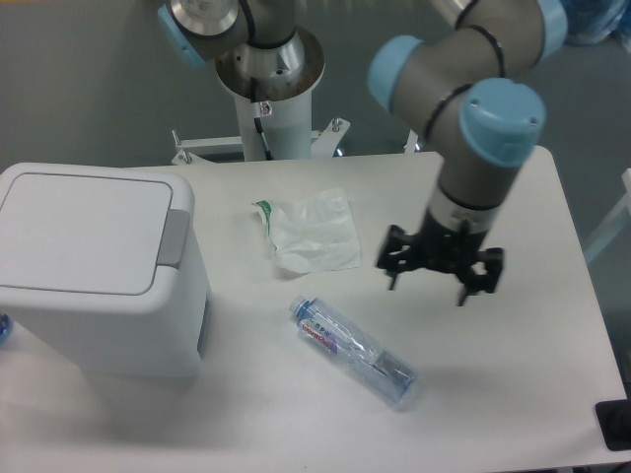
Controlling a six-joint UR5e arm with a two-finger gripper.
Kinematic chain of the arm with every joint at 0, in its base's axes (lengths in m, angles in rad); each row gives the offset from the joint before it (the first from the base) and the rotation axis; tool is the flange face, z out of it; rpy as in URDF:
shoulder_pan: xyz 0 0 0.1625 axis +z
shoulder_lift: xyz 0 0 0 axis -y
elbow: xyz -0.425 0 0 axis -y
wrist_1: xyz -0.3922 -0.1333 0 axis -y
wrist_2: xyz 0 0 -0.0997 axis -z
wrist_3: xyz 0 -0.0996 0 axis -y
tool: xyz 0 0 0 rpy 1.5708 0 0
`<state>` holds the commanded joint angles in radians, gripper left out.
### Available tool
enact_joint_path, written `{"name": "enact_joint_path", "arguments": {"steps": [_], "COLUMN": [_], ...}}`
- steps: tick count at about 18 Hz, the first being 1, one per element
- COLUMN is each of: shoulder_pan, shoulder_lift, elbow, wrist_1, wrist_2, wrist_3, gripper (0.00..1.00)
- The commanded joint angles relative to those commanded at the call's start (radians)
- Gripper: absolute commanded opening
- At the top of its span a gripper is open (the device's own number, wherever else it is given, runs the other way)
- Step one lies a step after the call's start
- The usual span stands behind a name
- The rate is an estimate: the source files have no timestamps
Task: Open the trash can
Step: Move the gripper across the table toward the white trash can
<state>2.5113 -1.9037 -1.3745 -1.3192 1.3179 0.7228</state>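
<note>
The trash can [94, 271] is a large white boxy bin at the left of the table. Its flat lid [84, 232] is down, and a grey rectangular push-button [175, 237] sits on the lid's right edge. My gripper [428, 286] hangs over the right half of the table, well to the right of the can and apart from it. Its black fingers [392, 281] point down and stand spread apart, with nothing between them.
A crumpled clear plastic bag [311, 233] lies at the table's middle. A clear plastic bottle [353, 351] lies on its side in front of it, between the can and my gripper. The arm's white pedestal [266, 108] stands at the back edge.
</note>
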Motion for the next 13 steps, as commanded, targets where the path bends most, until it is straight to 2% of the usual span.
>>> {"name": "enact_joint_path", "arguments": {"steps": [2,7,13], "shoulder_pan": [-0.008,-0.031,-0.065], "shoulder_lift": [0.025,0.068,0.092], "elbow": [0.005,-0.003,-0.011], "wrist_1": [0.0,0.0,0.008], "wrist_2": [-0.061,-0.193,-0.21], "wrist_3": [-0.08,-0.144,-0.261], "gripper": [1.0,1.0,1.0]}}
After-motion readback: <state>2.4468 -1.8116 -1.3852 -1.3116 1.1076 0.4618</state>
